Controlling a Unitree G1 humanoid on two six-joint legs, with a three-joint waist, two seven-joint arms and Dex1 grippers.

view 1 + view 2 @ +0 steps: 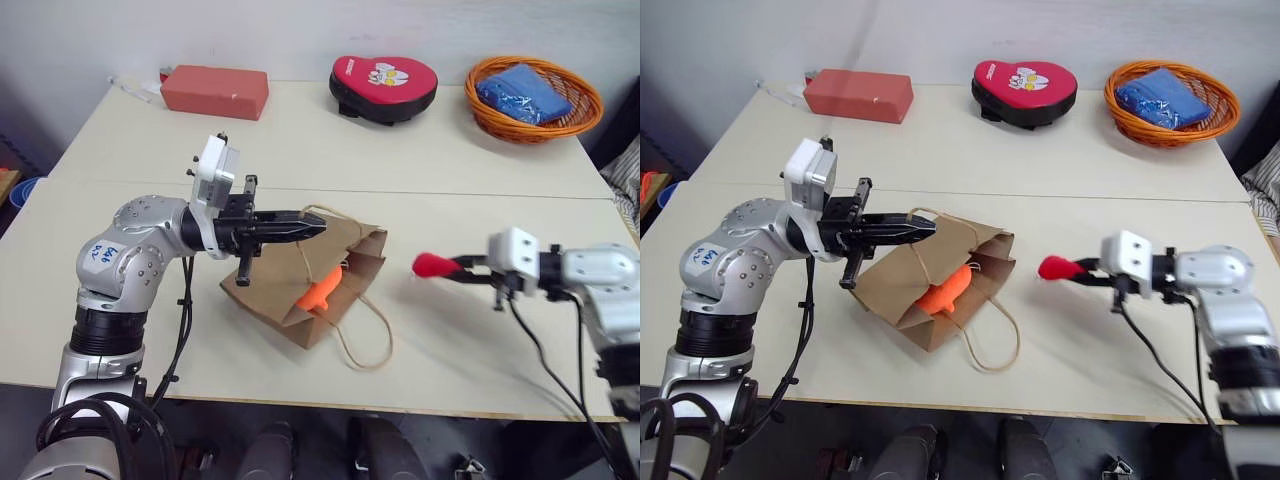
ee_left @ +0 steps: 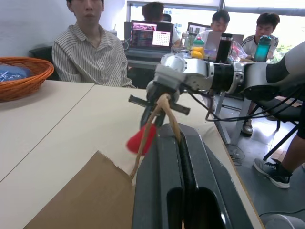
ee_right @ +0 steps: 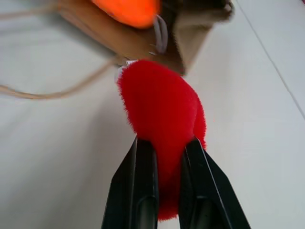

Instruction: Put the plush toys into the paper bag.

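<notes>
Your table (image 1: 300, 150) carries everything here, and the bag (image 1: 270, 290) is the landmark: it lies on its side near the front edge, mouth toward your right arm. Beyond the bag, along the far edge, sit a red box (image 1: 214, 91), a heart pad (image 1: 384, 87) and a basket (image 1: 535, 100) holding a blue cloth (image 1: 523, 93). Your left gripper (image 1: 318, 226) hovers level over the bag's upper edge, fingers pressed together on one handle (image 2: 159, 107), lifting that side of the mouth; the other handle (image 1: 365, 345) trails loose on the table in front of the bag. The orange toy (image 1: 320, 293) lies in the bag's mouth. Your right gripper (image 1: 455, 267) points at the mouth from beside the bag, its fingers (image 3: 138, 191) pinching the red toy (image 3: 162, 112), which hangs above the table, apart from the bag.
</notes>
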